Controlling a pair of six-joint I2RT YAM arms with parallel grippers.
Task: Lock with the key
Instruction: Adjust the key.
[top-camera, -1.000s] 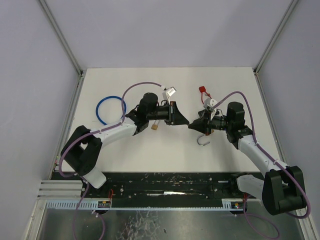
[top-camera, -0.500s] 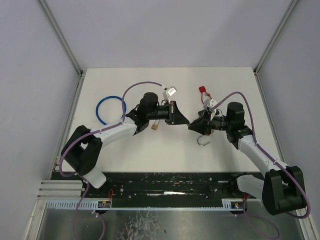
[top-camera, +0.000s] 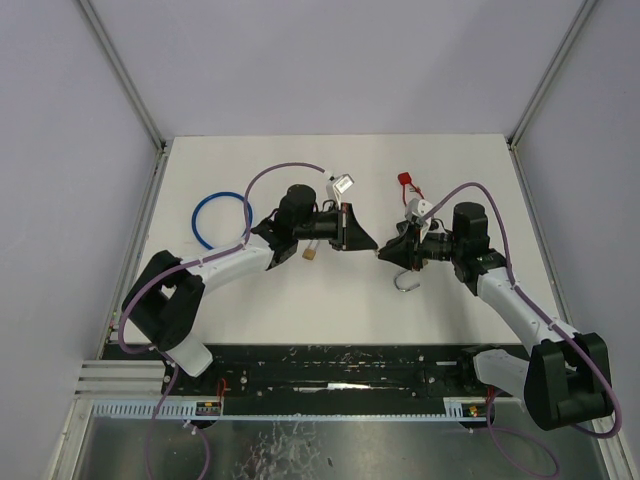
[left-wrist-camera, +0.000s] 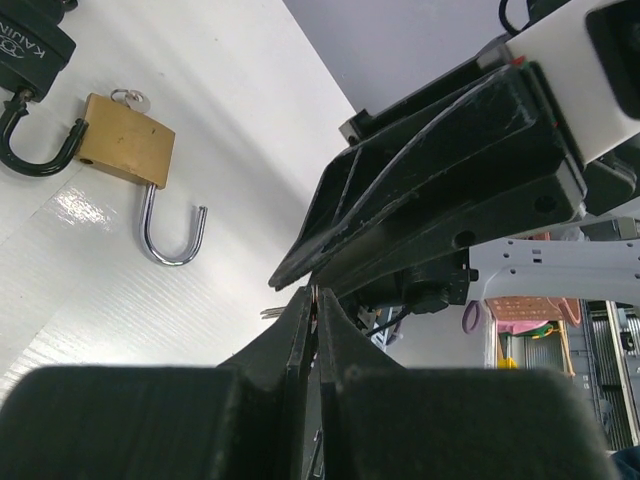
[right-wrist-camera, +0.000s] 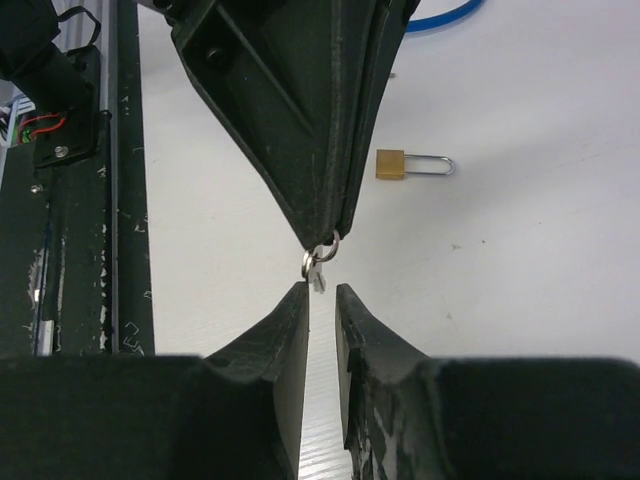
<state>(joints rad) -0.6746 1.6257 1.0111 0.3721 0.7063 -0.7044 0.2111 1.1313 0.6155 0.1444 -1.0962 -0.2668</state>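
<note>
Key (right-wrist-camera: 316, 274) at left hand (right-wrist-camera: 329, 237) tip (dangling)

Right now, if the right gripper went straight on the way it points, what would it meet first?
Probably the key hanging from the shut left gripper, just ahead of the right gripper; depth unclear.

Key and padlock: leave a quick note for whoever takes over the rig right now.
Left gripper: shut on the key by its ring, midair.
Right gripper: slightly open just under the key, holding nothing.
Brass padlock: lying on the table, shackle open.
Done: key is off the table.
Left: bring key to padlock, close shackle, lock.
</note>
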